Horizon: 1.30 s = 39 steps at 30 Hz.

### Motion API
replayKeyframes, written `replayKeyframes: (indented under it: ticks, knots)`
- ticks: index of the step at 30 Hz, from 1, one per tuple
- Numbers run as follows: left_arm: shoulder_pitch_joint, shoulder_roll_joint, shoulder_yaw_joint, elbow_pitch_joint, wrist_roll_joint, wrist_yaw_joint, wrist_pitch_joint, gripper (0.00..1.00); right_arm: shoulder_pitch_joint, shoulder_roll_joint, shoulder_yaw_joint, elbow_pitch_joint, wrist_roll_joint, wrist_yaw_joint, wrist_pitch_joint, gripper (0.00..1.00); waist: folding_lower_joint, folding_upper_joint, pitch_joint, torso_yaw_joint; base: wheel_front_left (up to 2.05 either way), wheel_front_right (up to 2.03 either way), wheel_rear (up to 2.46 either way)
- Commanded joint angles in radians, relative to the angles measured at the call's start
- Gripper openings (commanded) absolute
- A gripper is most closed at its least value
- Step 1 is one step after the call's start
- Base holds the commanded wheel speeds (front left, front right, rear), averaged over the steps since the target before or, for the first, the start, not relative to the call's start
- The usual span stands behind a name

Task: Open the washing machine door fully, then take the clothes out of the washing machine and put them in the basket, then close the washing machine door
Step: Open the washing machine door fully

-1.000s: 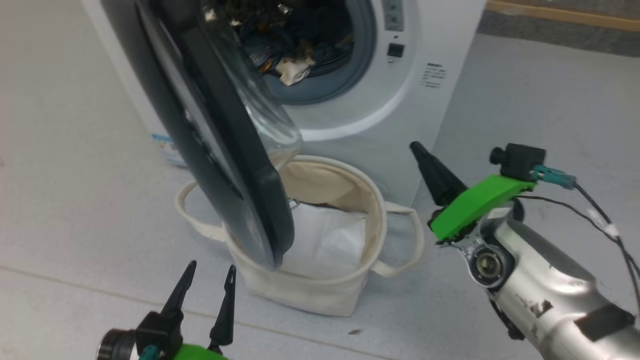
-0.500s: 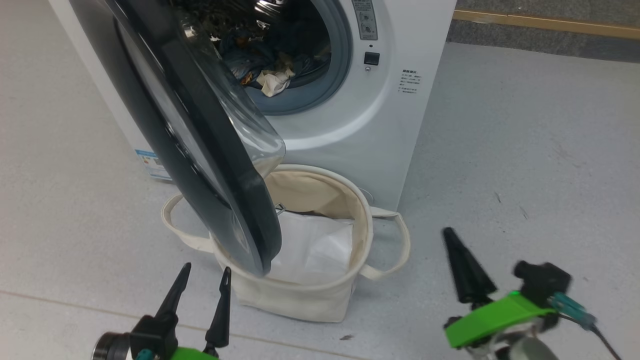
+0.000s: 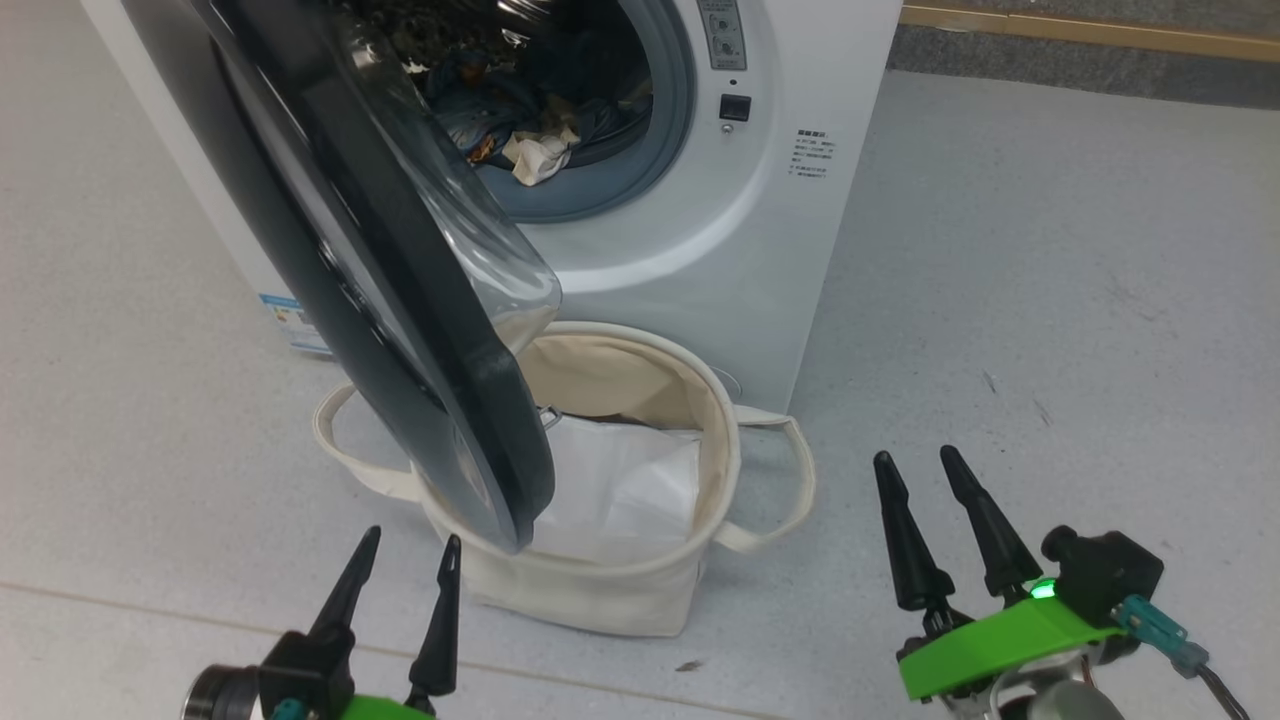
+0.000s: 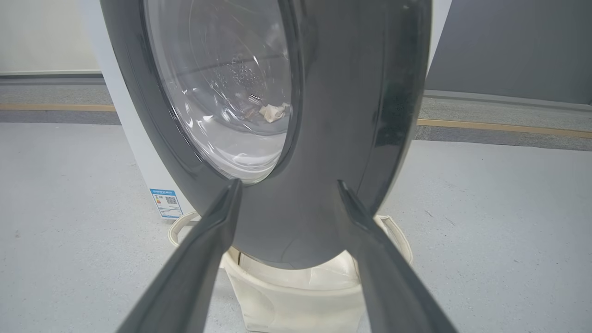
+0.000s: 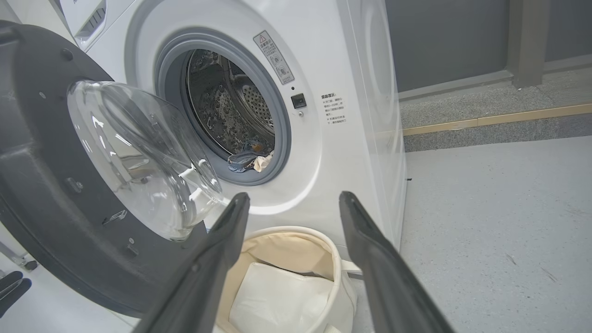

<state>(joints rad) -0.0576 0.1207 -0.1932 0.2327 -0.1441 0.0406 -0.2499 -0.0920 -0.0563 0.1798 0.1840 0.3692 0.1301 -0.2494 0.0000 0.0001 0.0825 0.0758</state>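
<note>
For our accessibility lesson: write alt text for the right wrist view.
A white washing machine stands with its round door open and clothes lying inside. In front sits a cream basket holding a white sheet, seen between the dark fingers of the open right end effector.

R end effector point(image 3: 913, 456) now sits lower right of head view, vs mid-right a sec ago. Its fingers point(image 3: 908, 540), pressed together then, now stand apart. Head cam has shifted too: more floor point(image 3: 1050, 300) at right.
</note>
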Motion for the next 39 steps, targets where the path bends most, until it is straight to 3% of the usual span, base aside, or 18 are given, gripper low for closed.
replayKeyframes:
  ticks: [1, 22, 34, 35, 36, 39]
  knots:
    - [-0.021, 0.008, 0.032, -0.028, -0.011, -0.003, -0.012, 1.00, -0.020, 0.006, 0.024, -0.030, -0.006, 0.001, -0.012, 1.00, 0.0001, -0.0001, 0.002, -0.001, 0.00, 0.00, 0.00]
    - [-0.034, -0.003, 0.068, -0.072, -0.020, -0.008, -0.012, 1.00, -0.048, 0.006, 0.026, -0.020, 0.000, 0.001, -0.012, 1.00, 0.0001, -0.0001, 0.022, 0.015, 0.00, 0.00, 0.00]
    - [-0.120, -0.024, 0.138, -0.459, -0.022, -0.016, -0.012, 0.99, -0.066, 0.006, 0.025, -0.014, 0.004, 0.001, -0.012, 1.00, 0.0001, -0.0001, 0.061, 0.023, 0.00, 0.00, 0.00]
    - [-0.127, -0.026, 0.130, -0.493, -0.021, -0.021, -0.012, 0.79, -0.068, 0.006, 0.027, -0.014, 0.005, 0.001, -0.012, 1.00, 0.0001, -0.0001, 0.067, 0.022, 0.00, 0.00, 0.00]
    - [-0.134, -0.030, 0.118, -0.522, -0.023, -0.027, -0.012, 0.02, -0.072, 0.006, 0.028, -0.013, 0.005, 0.001, -0.012, 1.00, 0.0001, -0.0001, 0.070, 0.021, 0.00, 0.00, 0.00]
    - [-0.144, -0.043, 0.060, -0.571, -0.038, -0.042, 0.002, 0.00, -0.080, 0.006, 0.031, -0.014, 0.009, 0.001, -0.012, 1.00, 0.0001, -0.0001, 0.080, 0.017, 0.00, 0.00, 0.00]
